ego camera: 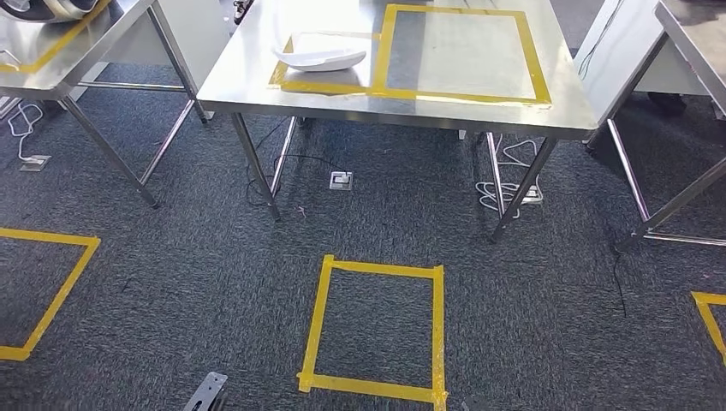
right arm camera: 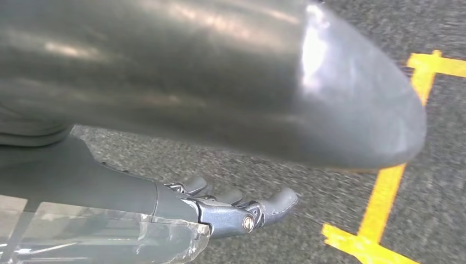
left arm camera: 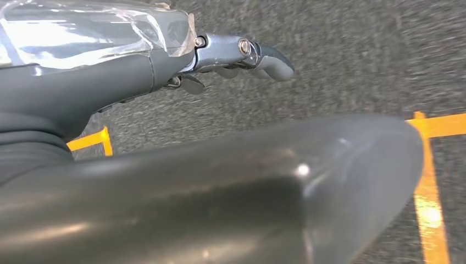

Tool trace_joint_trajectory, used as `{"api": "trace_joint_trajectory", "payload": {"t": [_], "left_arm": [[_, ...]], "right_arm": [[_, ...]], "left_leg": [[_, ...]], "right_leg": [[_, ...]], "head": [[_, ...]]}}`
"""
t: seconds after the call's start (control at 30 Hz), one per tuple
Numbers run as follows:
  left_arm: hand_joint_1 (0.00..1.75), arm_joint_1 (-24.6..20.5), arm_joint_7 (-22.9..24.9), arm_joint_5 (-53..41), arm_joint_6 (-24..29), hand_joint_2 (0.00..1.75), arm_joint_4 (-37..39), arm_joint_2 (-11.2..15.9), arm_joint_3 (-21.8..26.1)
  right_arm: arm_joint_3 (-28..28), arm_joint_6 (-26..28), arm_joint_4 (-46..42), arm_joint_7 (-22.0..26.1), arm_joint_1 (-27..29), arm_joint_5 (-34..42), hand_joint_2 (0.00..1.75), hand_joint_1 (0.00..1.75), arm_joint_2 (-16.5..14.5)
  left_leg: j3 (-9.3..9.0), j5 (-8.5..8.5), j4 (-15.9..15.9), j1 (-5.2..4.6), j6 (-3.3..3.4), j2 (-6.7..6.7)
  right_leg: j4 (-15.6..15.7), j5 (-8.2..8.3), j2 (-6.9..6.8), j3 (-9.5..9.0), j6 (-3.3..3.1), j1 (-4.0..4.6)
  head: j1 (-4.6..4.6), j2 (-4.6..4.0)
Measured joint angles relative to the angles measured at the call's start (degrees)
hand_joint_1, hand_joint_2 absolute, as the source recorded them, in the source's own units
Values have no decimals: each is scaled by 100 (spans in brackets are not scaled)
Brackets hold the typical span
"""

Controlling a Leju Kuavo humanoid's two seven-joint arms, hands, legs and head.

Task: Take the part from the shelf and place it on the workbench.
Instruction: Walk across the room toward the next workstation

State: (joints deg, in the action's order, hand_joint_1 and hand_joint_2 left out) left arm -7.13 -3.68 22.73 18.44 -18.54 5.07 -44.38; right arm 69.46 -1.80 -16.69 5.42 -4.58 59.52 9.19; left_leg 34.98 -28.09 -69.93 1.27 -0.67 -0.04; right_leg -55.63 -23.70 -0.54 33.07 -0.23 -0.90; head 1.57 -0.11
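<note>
A: Hands first — what are they doing?
B: My left robot hand (left arm camera: pixel 242 58) and right robot hand (right arm camera: pixel 231 212) hang over carpet (ego camera: pixel 214 282), fingers loosely spread, holding nothing.
A: Part?
B: White part (ego camera: pixel 321 58) rests on the counter (ego camera: pixel 257 94) ahead, inside yellow tape (ego camera: pixel 462 94).

A steel workbench (ego camera: pixel 479 103) stands on grey carpet (ego camera: pixel 214 282). A white curved part (ego camera: pixel 321 58) lies near its left edge, beside a yellow tape square (ego camera: pixel 460 51). More tape squares (ego camera: pixel 377 330) mark the carpet before the bench's front edge
</note>
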Motion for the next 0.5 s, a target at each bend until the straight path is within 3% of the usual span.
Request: {"api": "trace_joint_trajectory", "payload": {"t": [0.07,0.13,0.2,0.23,0.27,0.33,0.37,0.4,0.43,0.47,0.5], "left_arm": [[0,-33,-11,-1,1,0,1,-8,-1],[0,-64,-18,-3,1,0,3,-16,-1],[0,-75,-20,-3,-1,0,10,-24,-1],[0,-82,-20,-3,-2,0,13,-32,-1],[0,-87,-20,-3,-2,0,15,-40,-1],[0,-95,-21,-4,-3,0,18,-55,-1],[0,-95,-21,-4,-3,0,18,-57,-1],[0,-94,-21,-4,-3,0,19,-60,-1],[0,-93,-21,-4,-3,0,19,-63,-1],[0,-92,-21,-4,-3,0,20,-67,-1],[0,-92,-21,-4,-3,0,20,-70,-1]], "right_arm": [[0,-1,13,-9,-11,0,0,0,3],[-1,-4,27,-17,-34,0,0,0,7],[-2,-7,45,-23,-40,0,0,0,18],[-1,-9,55,-28,-34,0,0,0,25],[0,-12,62,-34,-25,0,0,0,29],[3,-19,72,-44,-23,0,0,0,33],[4,-21,76,-45,-24,0,0,0,34],[4,-21,81,-46,-26,0,0,0,36],[4,-21,87,-46,-28,0,0,0,38],[4,-21,91,-46,-29,0,0,0,42],[4,-21,94,-46,-35,0,0,0,47]], "left_leg": [[-623,-57,832,-9,47,-6],[-900,-228,1348,-50,125,-9],[-822,-136,1423,-74,228,5],[-759,-58,1444,-73,284,16],[-677,39,1466,-69,338,27],[-480,226,1477,-74,398,40],[-382,312,1472,-82,406,44],[-283,395,1466,-88,405,48],[-182,476,1456,-92,397,52],[-72,552,1439,-93,383,55],[40,625,1414,-91,363,56]], "right_leg": [[-65,91,-1,141,66,14],[-65,205,-11,195,147,21],[-33,314,-14,235,220,7],[-74,258,-7,287,224,-1],[-205,92,2,360,200,-5],[-821,-483,17,554,115,-12],[-1218,-719,20,629,106,-14],[-1561,-830,23,658,137,-15],[-1761,-808,24,615,200,-16],[-1758,-692,24,471,274,-20],[-1534,-561,24,221,332,-26]], "head": [[-3,0],[-8,0],[-11,0],[-15,0],[-24,0],[-41,0],[-46,0],[-47,0],[-47,0],[-49,0],[-48,0]]}}
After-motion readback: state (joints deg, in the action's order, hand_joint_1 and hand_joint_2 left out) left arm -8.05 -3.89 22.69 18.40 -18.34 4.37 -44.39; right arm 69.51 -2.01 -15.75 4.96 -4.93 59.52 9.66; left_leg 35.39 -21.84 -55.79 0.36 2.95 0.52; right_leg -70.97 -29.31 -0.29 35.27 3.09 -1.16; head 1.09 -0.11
